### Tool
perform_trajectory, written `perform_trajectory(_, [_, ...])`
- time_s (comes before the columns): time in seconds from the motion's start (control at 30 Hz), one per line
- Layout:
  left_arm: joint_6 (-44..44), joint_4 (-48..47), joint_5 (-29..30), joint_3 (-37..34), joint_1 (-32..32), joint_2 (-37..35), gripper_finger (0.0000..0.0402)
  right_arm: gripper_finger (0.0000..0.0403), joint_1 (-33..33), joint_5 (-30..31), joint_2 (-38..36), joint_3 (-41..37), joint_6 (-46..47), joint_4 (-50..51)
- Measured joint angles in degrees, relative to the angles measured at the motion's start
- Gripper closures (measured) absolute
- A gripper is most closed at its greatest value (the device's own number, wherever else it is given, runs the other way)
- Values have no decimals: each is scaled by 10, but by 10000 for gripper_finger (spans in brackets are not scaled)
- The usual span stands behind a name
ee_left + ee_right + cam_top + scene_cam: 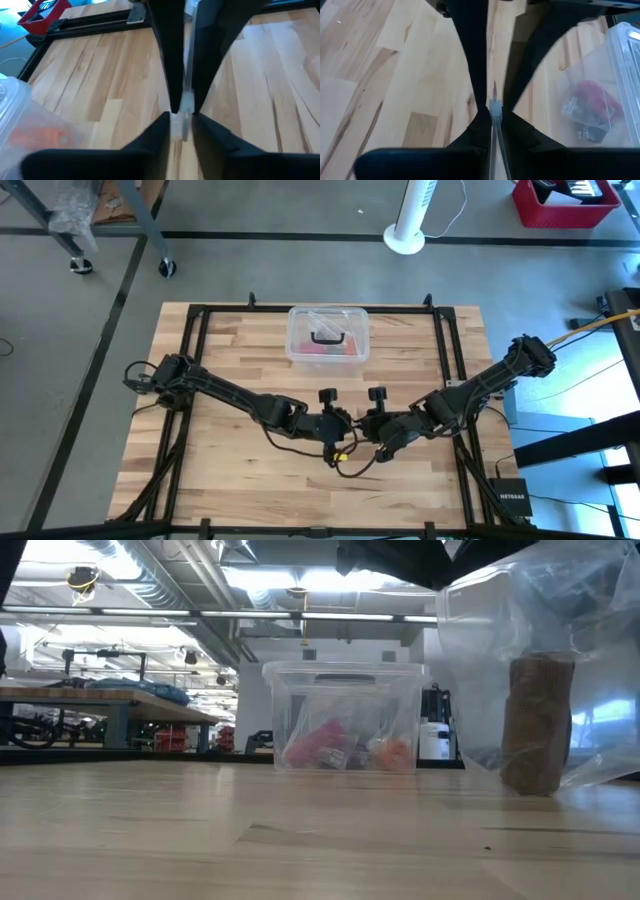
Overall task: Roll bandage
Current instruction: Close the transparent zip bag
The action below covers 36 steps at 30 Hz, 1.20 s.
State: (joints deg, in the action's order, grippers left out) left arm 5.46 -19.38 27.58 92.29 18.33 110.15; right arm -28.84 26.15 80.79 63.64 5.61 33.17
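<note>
The bandage [540,725] is a dull brown roll standing upright inside a clear thin plastic bag [500,650], seen in the low view. Whether its lower end touches the table I cannot tell. My left gripper [345,423] and my right gripper [368,425] meet tip to tip at the table's middle, both shut on the bag's top. In the high view the two grippers hide the bag. Each wrist view shows the other arm's fingers opposite its own. My left gripper pinches a thin edge of the clear bag [183,125] between its two fingers [162,132]. It comes slanting down from the table's left side. The bag hangs below the fingers with the roll inside. My right gripper pinches the same thin edge of the bag [495,107] between its two fingers [480,122]. It comes slanting down from the table's right side, facing my left gripper. The bag hangs below.
A clear plastic box with a black handle [328,335] stands at the table's far middle, with red and orange things inside [345,750]. Black frame rails [200,360] run along the table's edges. A dark cable with a yellow end [345,460] lies just near of the grippers.
</note>
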Motion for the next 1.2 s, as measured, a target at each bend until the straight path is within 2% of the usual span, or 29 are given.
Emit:
perform_trajectory(0.13, [-26,9,-1,0,1,0,391,370,0,2,0,0,0,-1])
perform_trajectory(0.27, [-24,4,2,0,1,0,398,370,0,2,0,0,0,-1])
perform_trajectory(0.5, [-15,-22,55,2,6,0,401,370,-3,3,0,11,7,18])
perform_trajectory(0.67, [-11,-40,64,3,5,-2,401,370,-4,-3,0,45,31,79])
perform_trajectory(0.87, [11,-104,80,-1,4,0,401,370,-13,-26,-2,67,72,179])
perform_trajectory(1.2, [40,-55,60,0,8,-1,400,370,-20,-1,-2,59,73,163])
